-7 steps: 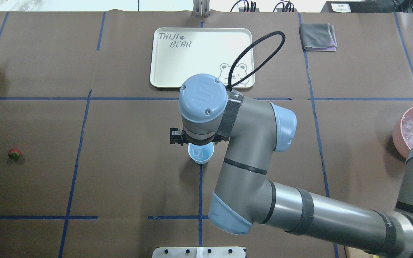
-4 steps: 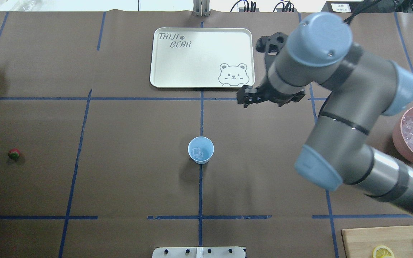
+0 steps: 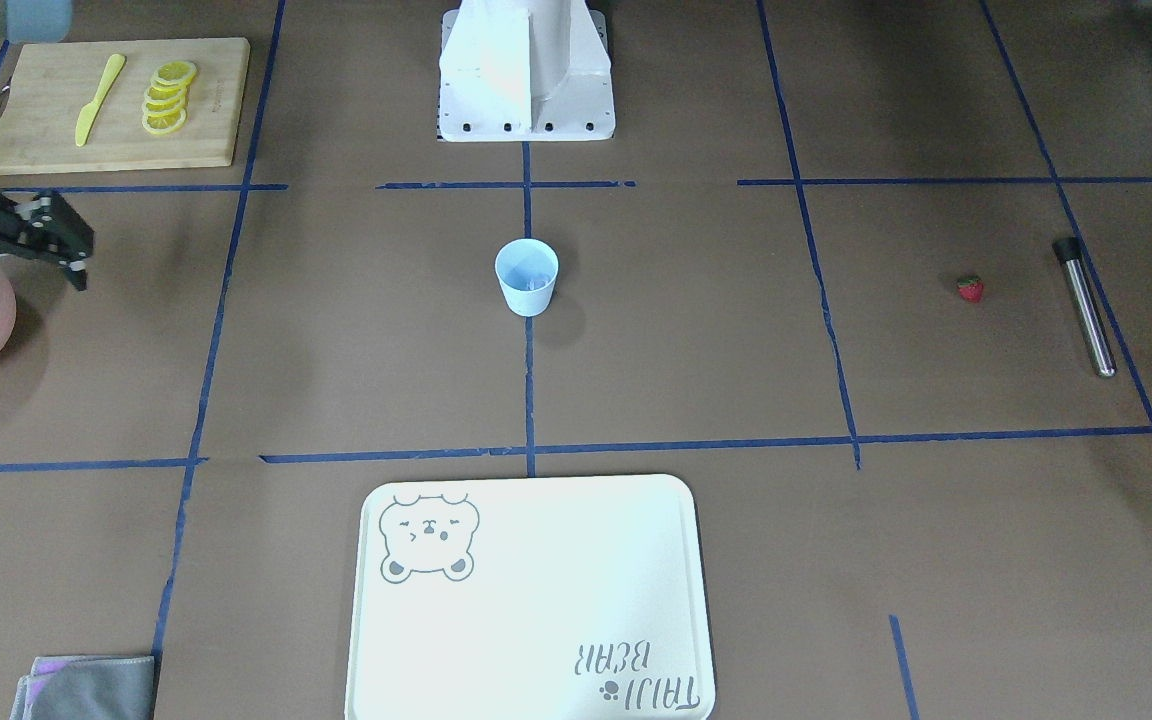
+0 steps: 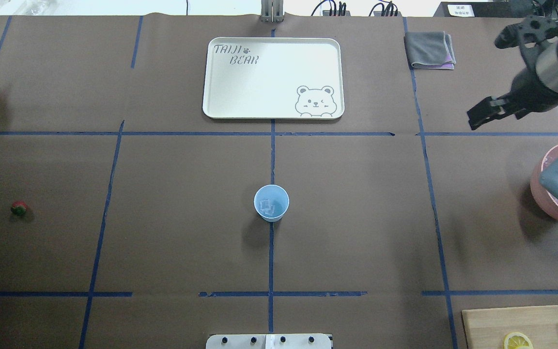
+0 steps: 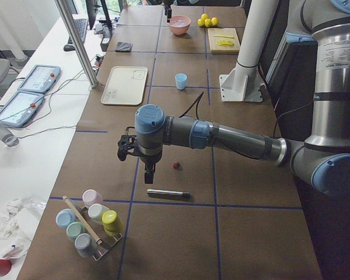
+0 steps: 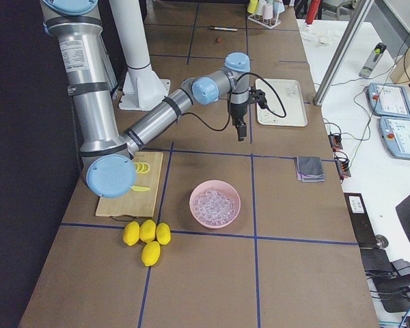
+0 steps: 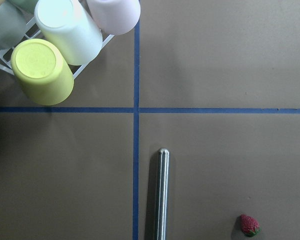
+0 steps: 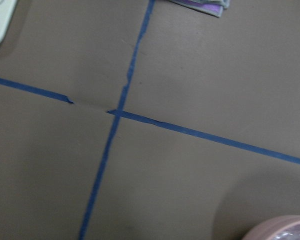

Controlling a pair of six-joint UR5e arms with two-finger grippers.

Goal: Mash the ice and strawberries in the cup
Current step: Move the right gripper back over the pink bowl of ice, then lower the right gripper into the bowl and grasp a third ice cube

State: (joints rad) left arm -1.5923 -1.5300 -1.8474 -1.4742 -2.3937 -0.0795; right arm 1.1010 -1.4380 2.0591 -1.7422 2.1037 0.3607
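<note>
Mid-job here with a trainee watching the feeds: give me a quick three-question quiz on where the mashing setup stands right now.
1. True or false: the strawberry is already inside the cup.
2. What does the cup hold? A) ice B) lemon slices C) nothing
3. Which arm's claw hangs near the strawberry and the metal rod?
Key: 1 false, it lies well apart from the cup, off to the robot's left. 2 A. 3 the left claw.
</note>
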